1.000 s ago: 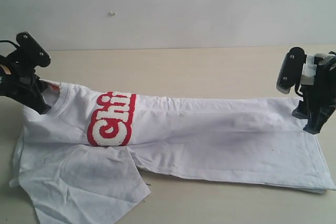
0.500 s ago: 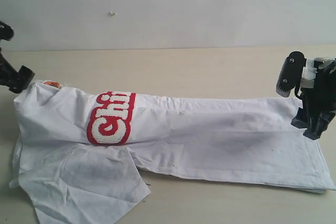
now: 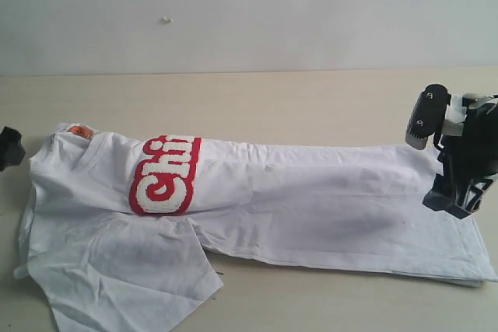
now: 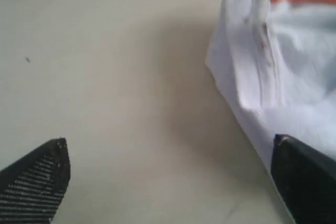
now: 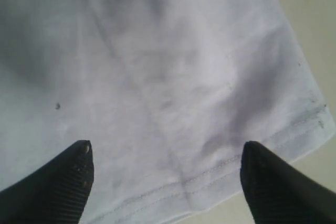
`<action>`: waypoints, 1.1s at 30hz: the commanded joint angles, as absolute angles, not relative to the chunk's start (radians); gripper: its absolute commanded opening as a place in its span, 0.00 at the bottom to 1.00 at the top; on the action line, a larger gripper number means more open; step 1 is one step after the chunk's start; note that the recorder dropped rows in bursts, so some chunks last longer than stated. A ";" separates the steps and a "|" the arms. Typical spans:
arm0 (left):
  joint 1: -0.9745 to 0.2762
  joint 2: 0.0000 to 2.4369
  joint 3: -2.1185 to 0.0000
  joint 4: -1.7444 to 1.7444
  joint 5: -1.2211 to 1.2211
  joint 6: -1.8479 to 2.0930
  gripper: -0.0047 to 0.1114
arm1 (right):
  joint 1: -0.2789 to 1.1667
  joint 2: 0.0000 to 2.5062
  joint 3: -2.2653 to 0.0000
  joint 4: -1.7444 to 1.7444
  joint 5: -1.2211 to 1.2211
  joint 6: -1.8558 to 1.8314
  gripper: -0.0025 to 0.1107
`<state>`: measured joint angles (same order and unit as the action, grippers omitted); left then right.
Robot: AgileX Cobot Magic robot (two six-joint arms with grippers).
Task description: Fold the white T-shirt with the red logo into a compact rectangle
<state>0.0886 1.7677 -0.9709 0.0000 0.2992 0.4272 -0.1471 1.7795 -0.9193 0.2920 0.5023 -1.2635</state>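
The white T-shirt [image 3: 311, 207] lies across the table, folded lengthwise into a long band, collar end at the left and hem at the right. Its red logo [image 3: 165, 175] is folded over so only part of the letters shows. An orange neck tag [image 3: 78, 131] shows at the collar [image 4: 262, 40]. My left gripper [image 4: 170, 169] is open over bare table just off the collar end; only a bit of it [image 3: 9, 147] shows at the exterior view's left edge. My right gripper [image 5: 165, 169] hangs open above the hem [image 5: 220, 174], holding nothing.
One sleeve [image 3: 124, 277] spreads out loose toward the front left. The beige table [image 3: 257, 106] runs back to a white wall. The right arm's black wrist [image 3: 459, 153] stands over the hem end.
My left gripper has let go of the collar, opened and drawn back leftward off the shirt; the collar end has dropped flat. My right gripper has opened wider and shifted slightly over the hem.
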 commanded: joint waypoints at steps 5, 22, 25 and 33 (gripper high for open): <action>0.098 1.736 -0.969 -0.338 0.725 0.472 0.94 | -0.150 1.781 -0.926 0.342 0.544 -1.281 0.68; 0.098 1.706 -0.782 -0.542 0.906 0.525 0.94 | -0.150 1.779 -0.926 0.513 0.668 -1.387 0.68; 0.098 1.706 -0.720 -0.653 0.784 0.603 0.94 | -0.150 1.779 -0.926 0.538 0.670 -1.394 0.68; 0.098 1.765 -0.679 -1.032 0.765 0.922 0.94 | -0.150 1.779 -0.926 0.546 0.679 -1.411 0.68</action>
<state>0.0972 1.7428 -0.6859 -0.9252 0.7683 0.8495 -0.1471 1.7795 -0.9200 0.5349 0.6677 -1.3993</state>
